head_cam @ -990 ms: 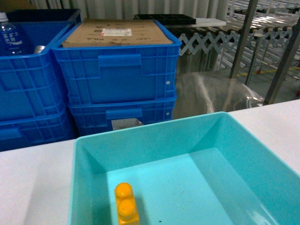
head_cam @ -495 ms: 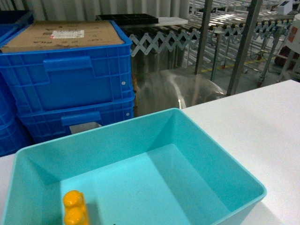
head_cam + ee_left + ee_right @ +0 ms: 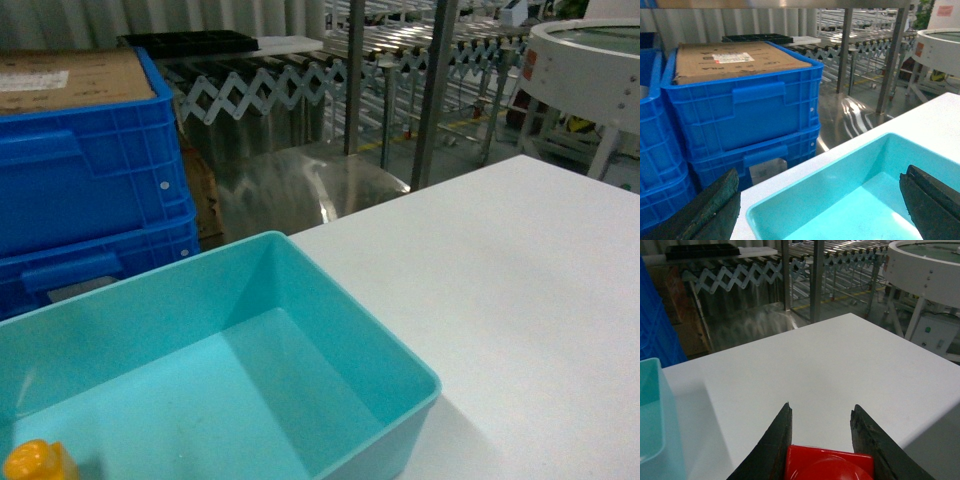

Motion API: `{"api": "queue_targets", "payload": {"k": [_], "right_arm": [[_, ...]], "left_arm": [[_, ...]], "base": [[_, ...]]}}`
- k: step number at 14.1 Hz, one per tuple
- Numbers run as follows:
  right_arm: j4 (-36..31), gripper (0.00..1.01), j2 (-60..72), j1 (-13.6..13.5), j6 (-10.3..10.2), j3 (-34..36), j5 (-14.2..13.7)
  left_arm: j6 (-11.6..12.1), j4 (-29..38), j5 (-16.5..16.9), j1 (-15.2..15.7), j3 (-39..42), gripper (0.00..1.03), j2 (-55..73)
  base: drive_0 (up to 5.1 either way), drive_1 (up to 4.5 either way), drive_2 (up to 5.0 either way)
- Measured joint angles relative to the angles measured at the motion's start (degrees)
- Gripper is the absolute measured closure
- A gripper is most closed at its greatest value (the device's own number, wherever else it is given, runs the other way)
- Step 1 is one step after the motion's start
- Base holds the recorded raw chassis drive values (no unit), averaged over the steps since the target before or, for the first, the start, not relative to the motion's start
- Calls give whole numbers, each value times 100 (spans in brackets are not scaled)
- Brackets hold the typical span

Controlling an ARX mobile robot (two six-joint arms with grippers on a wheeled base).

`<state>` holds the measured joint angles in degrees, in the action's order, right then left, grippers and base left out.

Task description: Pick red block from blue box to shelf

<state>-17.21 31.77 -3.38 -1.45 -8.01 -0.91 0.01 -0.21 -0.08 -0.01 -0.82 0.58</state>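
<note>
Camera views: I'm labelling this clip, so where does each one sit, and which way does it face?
Head: on the robot, slanting down over the blue box and white table; no arms visible.
Left wrist: behind the open left end effector, facing the box and blue crates.
Right wrist: behind the right end effector, shut on the red block, over the table.
Shared: all show the box.

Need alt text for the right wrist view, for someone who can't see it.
The right gripper holds a glossy red plastic block between its dark fingers, above a white table. A turquoise plastic tub's corner shows at left, steel shelving behind.
</note>
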Motion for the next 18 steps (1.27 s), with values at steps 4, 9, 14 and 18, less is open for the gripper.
{"api": "queue_targets", "payload": {"k": [4,9,14,18], "right_arm": [[0,72,0,0,0,0,0],[0,72,0,0,0,0,0],[0,72,0,0,0,0,0],[0,72,0,0,0,0,0]], "left_arm": [[0,-2,2,0,0,5,0],[0,0,2,0,0,5,0],[0,-2,2,0,0,5,0],[-2,0,2,0,0,5,0]], "base": [[-152,-152,-152],[-163,-163,-163],[-163,-163,-163],[-163,-163,-163]]}}
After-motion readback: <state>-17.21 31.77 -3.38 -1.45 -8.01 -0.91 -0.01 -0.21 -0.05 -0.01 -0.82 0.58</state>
